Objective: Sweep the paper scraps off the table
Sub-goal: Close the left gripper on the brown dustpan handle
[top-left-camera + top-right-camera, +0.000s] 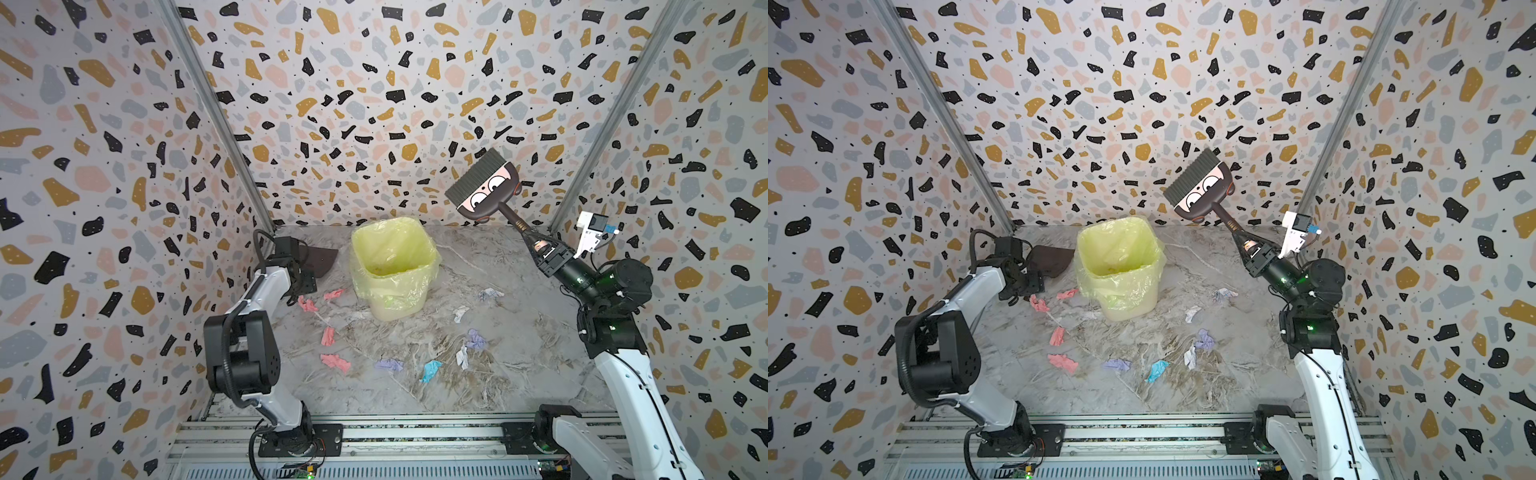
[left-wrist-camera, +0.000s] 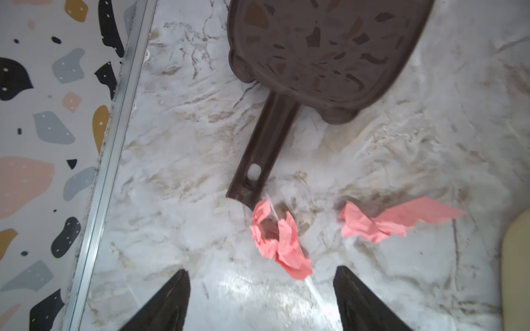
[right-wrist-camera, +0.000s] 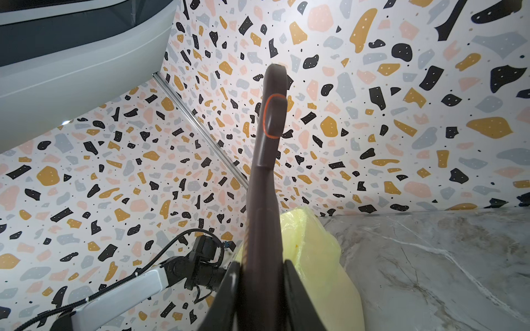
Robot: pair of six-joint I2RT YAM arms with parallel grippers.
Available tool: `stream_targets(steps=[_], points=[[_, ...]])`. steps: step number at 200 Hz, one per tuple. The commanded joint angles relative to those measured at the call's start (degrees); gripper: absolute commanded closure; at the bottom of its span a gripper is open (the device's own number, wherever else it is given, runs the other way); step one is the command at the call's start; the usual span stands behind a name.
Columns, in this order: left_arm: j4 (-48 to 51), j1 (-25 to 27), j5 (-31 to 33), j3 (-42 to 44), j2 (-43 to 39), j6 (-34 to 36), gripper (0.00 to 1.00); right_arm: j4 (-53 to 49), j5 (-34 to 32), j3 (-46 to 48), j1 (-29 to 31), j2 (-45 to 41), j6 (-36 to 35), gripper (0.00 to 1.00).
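Observation:
Several paper scraps lie on the marble table point(image 1: 532, 332): pink ones point(image 1: 335, 362) on the left, lilac point(image 1: 389, 365), light blue point(image 1: 430, 370) and white point(image 1: 460, 312) toward the middle and right. My left gripper point(image 2: 262, 269) hangs open over the table, a little short of a pink scrap point(image 2: 279, 243) and the end of the brown dustpan's handle point(image 2: 258, 154). The dustpan point(image 1: 322, 257) lies flat at the back left. My right gripper point(image 3: 262, 266) is shut on the handle of a brown brush point(image 1: 484, 187), held up in the air at the back right, bristles uppermost.
A bin with a yellow liner point(image 1: 395, 266) stands at the back middle, between the dustpan and the brush. Speckled walls close in the left, back and right. An aluminium rail point(image 1: 374, 432) runs along the front edge.

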State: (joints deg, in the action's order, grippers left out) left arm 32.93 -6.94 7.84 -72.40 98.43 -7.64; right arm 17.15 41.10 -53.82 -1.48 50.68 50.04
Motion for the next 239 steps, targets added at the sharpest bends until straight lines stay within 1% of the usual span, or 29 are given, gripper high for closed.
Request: stream_targets(steps=[1,28,59,81,112,157,199,239], points=[[-2.82,-0.27,-1.66,-3.43,3.45,2.6,0.21,3.35,1.07,0.21,-0.35,-1.65,0.14,1.0],[-5.03,-0.43,-1.32,-5.48,7.41,3.27,0.21,3.64,1.68,0.04,-0.55,-1.01,0.67,1.0],[-4.23,-0.74,-1.52,-8.24,13.34,3.71,0.21,3.7,2.18,-0.89,-0.8,0.01,0.76,1.0],[-5.89,-0.95,-0.79,-8.31,15.01,3.17,0.22,3.77,2.19,-1.21,-1.03,0.44,0.78,1.0],[-6.91,-1.11,0.92,-8.79,16.46,4.15,0.22,3.4,2.22,-1.48,-1.16,0.6,0.9,1.0],[-8.61,-2.26,0.12,-8.83,18.76,3.77,0.24,3.48,1.97,-1.83,-1.17,1.05,0.98,1.0],[-9.69,-2.81,-0.8,-9.92,21.14,3.48,0.32,3.07,1.89,-2.08,-1.16,1.21,0.89,1.0],[-9.79,-2.97,-1.34,-10.65,22.65,2.93,0.47,2.9,1.53,-1.99,-1.16,1.2,0.93,1.0]])
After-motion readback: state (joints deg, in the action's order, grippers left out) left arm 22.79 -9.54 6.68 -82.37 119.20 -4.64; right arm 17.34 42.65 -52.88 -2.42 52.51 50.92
